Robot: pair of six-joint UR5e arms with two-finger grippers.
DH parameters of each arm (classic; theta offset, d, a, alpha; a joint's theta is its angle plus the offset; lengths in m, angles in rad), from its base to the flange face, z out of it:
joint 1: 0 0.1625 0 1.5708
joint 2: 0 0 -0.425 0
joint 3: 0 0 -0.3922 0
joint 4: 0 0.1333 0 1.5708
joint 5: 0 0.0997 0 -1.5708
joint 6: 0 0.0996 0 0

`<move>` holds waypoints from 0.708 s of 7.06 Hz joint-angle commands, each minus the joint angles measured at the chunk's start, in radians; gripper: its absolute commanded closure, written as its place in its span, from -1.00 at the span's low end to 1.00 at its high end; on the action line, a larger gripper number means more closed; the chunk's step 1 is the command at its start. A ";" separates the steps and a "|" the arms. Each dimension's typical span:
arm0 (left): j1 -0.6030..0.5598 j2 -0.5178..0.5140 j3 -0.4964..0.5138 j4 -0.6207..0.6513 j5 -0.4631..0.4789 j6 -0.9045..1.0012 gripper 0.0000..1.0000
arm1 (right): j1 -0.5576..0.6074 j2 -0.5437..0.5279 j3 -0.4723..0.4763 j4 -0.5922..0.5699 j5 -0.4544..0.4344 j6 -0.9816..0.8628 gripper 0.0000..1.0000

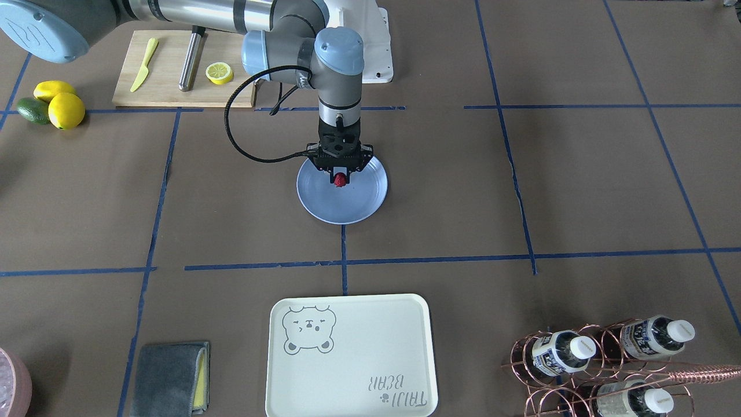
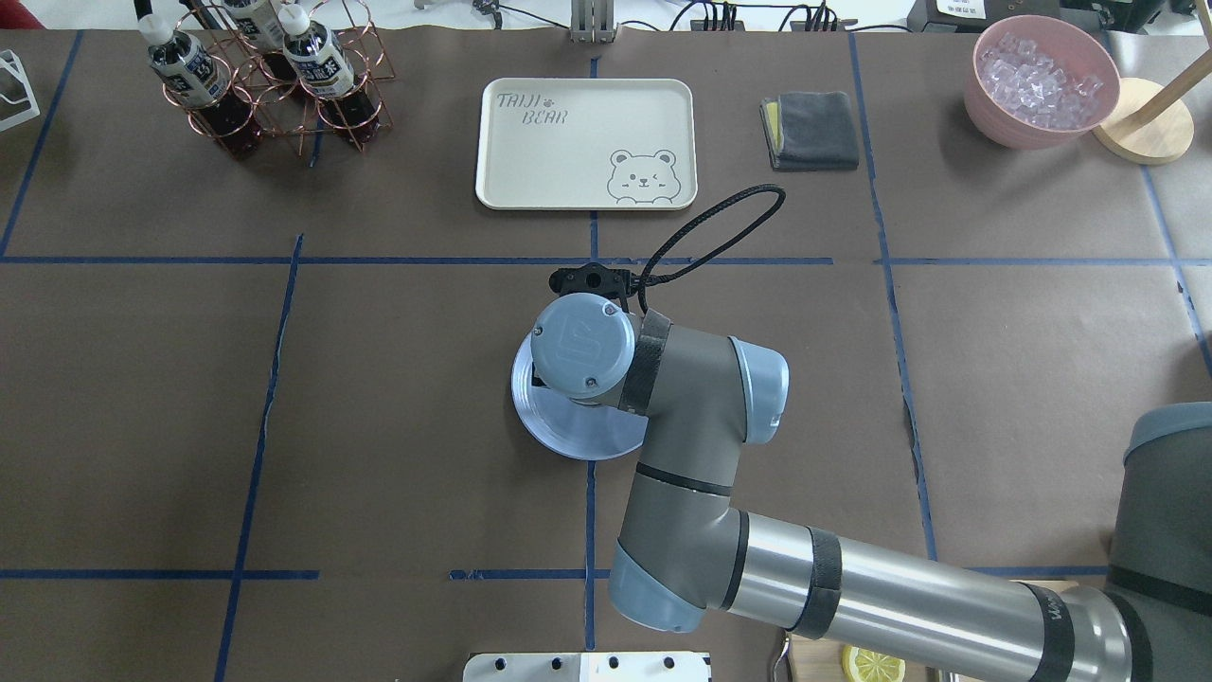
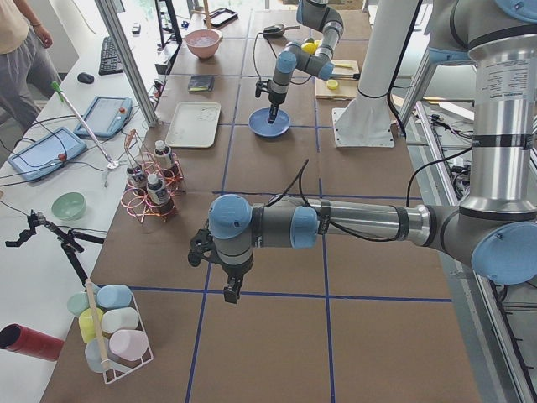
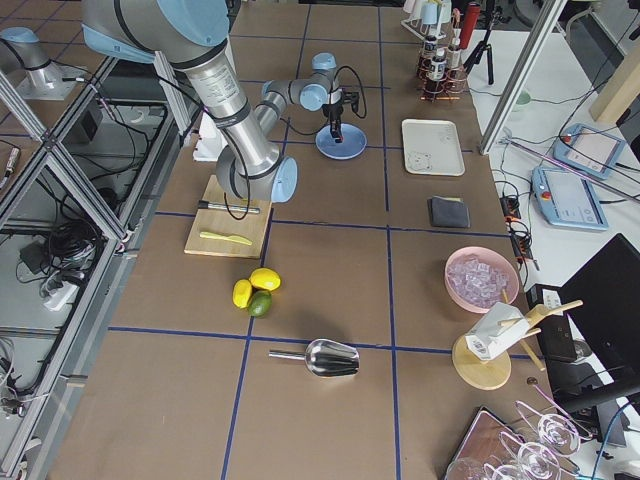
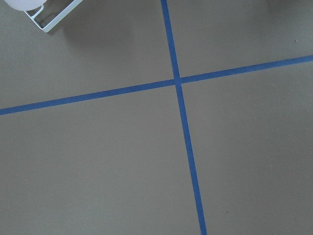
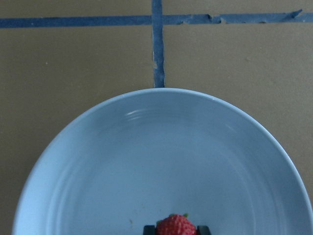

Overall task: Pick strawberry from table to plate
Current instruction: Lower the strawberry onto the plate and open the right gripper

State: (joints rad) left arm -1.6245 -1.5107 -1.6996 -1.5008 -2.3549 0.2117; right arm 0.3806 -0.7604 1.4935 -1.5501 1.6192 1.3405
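The small red strawberry [image 1: 340,180] hangs just above the pale blue plate [image 1: 347,205], pinched in my right gripper [image 1: 340,176], which points straight down over the plate's robot-side half. The right wrist view shows the strawberry [image 6: 175,226] between the two dark fingertips, with the plate [image 6: 146,161] filling the frame below. From overhead the wrist hides the berry and only part of the plate [image 2: 568,431] shows. My left gripper [image 3: 228,292] hovers over bare brown table [image 5: 98,161] far from the plate; whether it is open or shut I cannot tell.
A cream bear-print tray [image 1: 347,353] lies on the operators' side of the plate. Two lemons and a lime [image 1: 55,105] sit beside a cutting board [image 1: 168,81]. A copper bottle rack [image 1: 602,359], a grey cloth [image 1: 171,376] and a pink ice bowl [image 2: 1042,80] stand along the far edge.
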 commanded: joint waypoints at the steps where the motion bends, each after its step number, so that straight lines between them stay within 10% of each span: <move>1: 0.000 0.001 0.000 0.001 0.000 0.000 -1.00 | 0.000 0.001 -0.033 0.042 -0.002 -0.007 0.23; 2: 0.000 0.001 0.000 0.001 0.000 0.000 -1.00 | 0.000 0.009 -0.032 0.050 -0.002 -0.001 -0.67; 5: 0.000 0.001 0.000 0.001 0.000 0.000 -1.00 | 0.053 -0.002 0.046 0.041 0.046 -0.030 -1.00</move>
State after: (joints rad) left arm -1.6245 -1.5094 -1.6996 -1.5002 -2.3546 0.2117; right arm 0.3940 -0.7523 1.4946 -1.5029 1.6307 1.3273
